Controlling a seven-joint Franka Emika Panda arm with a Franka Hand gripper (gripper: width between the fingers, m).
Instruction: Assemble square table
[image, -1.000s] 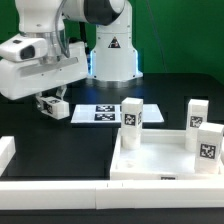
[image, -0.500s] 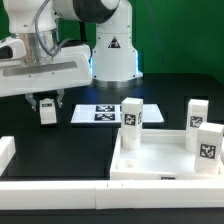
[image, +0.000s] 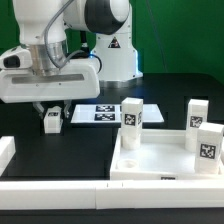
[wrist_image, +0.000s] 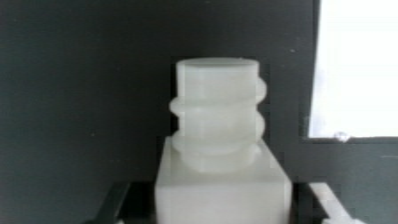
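So the square tabletop (image: 150, 160) sits upside down at about 4 o'clock in the exterior view, basically a shallow white plastic tray with a raised rim. Inside it we count three legs standing upright: one (image: 131, 124) at the tray's 11 o'clock corner, one (image: 198, 113) at the 1 o'clock corner, and a third (image: 207, 147) nearer us at about 3 o'clock. All are short, chunky white blocks with black-and-white square tags on their faces.

The fourth leg (image: 53, 121) is out over the black surface (image: 60, 150) at 9 o'clock, and the gripper (image: 53, 112) has its jaws closed partway around it, gripping it lying on its side. In the wrist view that leg (wrist_image: 221, 130) shows a smooth, matte white body: a square block with a ribbed round peg on its end.

The marker board (image: 97, 114) lies flat just beside the held leg, toward 12 o'clock of the tray. A long white bar (image: 50, 182) lines the near edge, with a raised block (image: 6, 152) at its 9 o'clock end. Between that bar, the tray and the held leg, the black surface is open.
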